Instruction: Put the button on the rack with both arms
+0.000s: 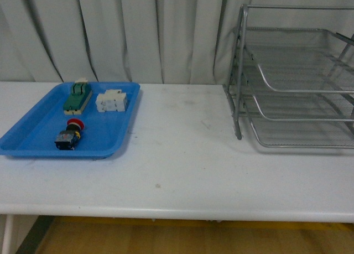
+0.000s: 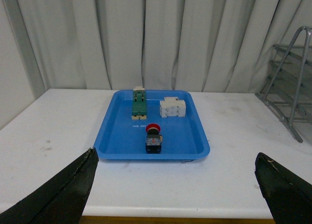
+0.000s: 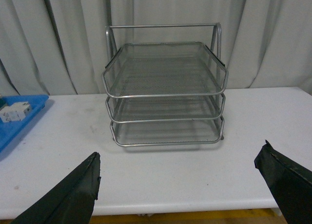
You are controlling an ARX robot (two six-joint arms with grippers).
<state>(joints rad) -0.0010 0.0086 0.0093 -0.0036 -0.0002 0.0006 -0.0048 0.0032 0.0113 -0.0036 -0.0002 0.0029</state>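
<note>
While your left pincer (image 2: 175, 155) and right pincer (image 3: 180, 153) both gape, the button (image 1: 69, 133) sits untouched.
It lies in the tray (image 1: 33, 139) on the table's (image 1: 182, 160) left, red cap away from you; the rack (image 1: 298, 99) stands well apart, right.

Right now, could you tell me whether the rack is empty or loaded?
Empty. All three tiers of the rack show bare wire in the right wrist view; the button lies in the blue tray.

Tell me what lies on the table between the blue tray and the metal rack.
Nothing: in the front view only bare white tabletop, faintly smudged, separates the blue tray from the rack.
</note>
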